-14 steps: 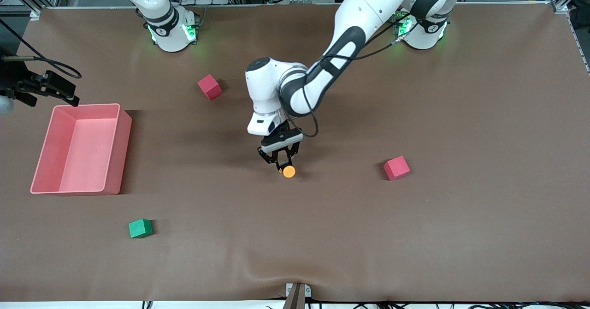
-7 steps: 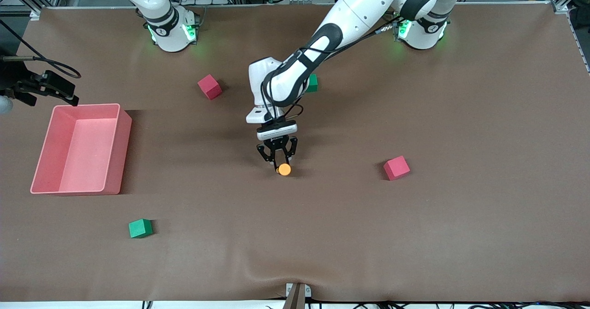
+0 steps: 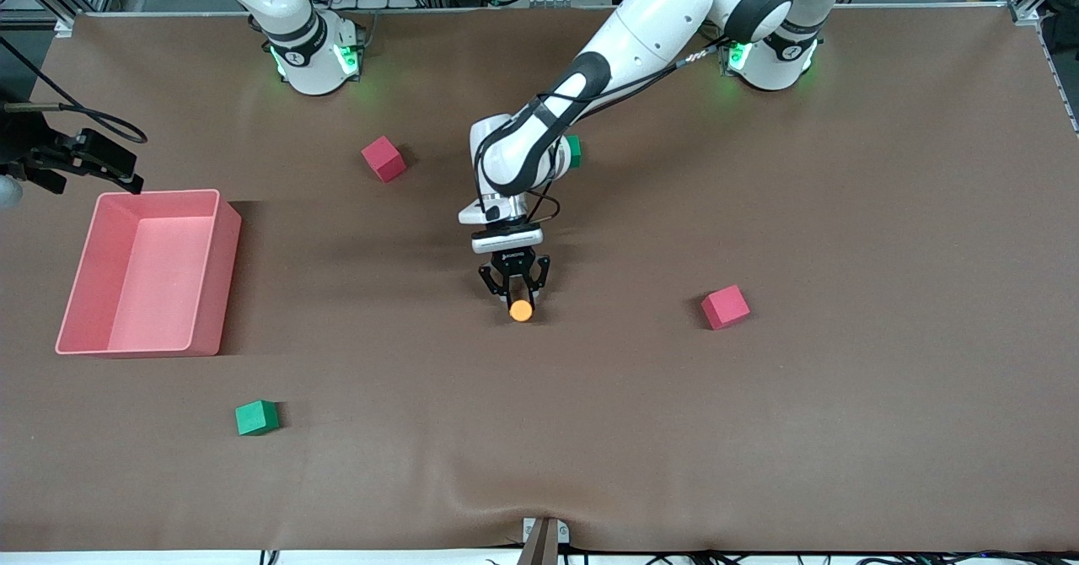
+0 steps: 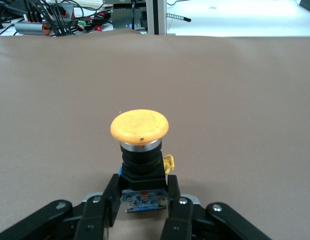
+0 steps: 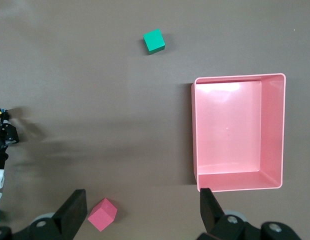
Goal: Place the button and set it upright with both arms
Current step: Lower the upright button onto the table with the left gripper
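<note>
The button [image 3: 521,310] has a round orange cap and a short black body, and it sits at the middle of the table. My left gripper [image 3: 517,298] is shut on its black body. In the left wrist view the cap [image 4: 139,126] stands above the body, with my left gripper [image 4: 142,184] clamping the base from both sides. I cannot tell whether the button touches the table. My right gripper [image 3: 101,162] waits open and empty over the table's edge by the pink bin; in the right wrist view the right gripper [image 5: 140,202] is spread wide.
A pink bin [image 3: 229,236] stands at the right arm's end and also shows in the right wrist view [image 5: 194,135]. The red cubes [image 3: 383,158] [image 3: 725,307] and a green cube [image 3: 256,417] lie loose. Another green cube [image 3: 574,151] is half hidden by the left arm.
The left arm's wrist has straightened and its elbow has drawn back, uncovering a green cube. The gripper and button have come down closer to the table. The right arm has not moved.
</note>
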`<state>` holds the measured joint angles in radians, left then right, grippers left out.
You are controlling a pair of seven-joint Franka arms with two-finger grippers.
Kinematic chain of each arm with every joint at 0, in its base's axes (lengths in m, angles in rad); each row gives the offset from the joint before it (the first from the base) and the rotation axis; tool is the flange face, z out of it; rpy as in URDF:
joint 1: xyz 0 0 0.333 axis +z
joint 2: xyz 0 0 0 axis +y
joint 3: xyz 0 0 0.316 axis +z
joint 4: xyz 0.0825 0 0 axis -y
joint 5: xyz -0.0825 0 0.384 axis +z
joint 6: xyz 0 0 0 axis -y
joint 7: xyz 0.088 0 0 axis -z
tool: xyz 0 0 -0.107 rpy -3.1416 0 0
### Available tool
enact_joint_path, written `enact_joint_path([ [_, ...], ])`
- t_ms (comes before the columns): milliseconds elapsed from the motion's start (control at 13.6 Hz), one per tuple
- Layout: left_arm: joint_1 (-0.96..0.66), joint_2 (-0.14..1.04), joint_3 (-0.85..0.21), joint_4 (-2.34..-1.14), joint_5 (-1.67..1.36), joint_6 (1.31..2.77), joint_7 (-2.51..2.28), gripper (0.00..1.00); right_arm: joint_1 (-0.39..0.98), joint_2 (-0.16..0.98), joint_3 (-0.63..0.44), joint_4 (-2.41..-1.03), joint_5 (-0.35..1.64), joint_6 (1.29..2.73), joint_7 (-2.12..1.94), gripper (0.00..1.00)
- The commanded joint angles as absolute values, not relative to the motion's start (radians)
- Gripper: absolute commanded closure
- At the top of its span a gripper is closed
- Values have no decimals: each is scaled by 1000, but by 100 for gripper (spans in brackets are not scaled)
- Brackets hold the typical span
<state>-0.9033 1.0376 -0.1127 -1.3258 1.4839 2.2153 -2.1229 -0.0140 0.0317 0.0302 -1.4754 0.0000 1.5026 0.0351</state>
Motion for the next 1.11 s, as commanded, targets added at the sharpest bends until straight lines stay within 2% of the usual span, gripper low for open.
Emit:
enact_joint_path([
  [0,-900,1103,-135,-1235,1586,2198,-2158,100,-38,35,48,-1459,-3,1493,26,0],
  [590,-902,1108,-117,-1226,1601,2198,-2154,97,-49,35,48,-1459,3,1499,26,0],
  [959,-905,1120,-115,-1229,1601,2198,-2155,80,-49,35,48,-1460,6,1493,26,0],
  [1033,-905,1121,-117,-1229,1601,2198,-2155,75,-49,35,48,-1460,6,1493,26,0],
])
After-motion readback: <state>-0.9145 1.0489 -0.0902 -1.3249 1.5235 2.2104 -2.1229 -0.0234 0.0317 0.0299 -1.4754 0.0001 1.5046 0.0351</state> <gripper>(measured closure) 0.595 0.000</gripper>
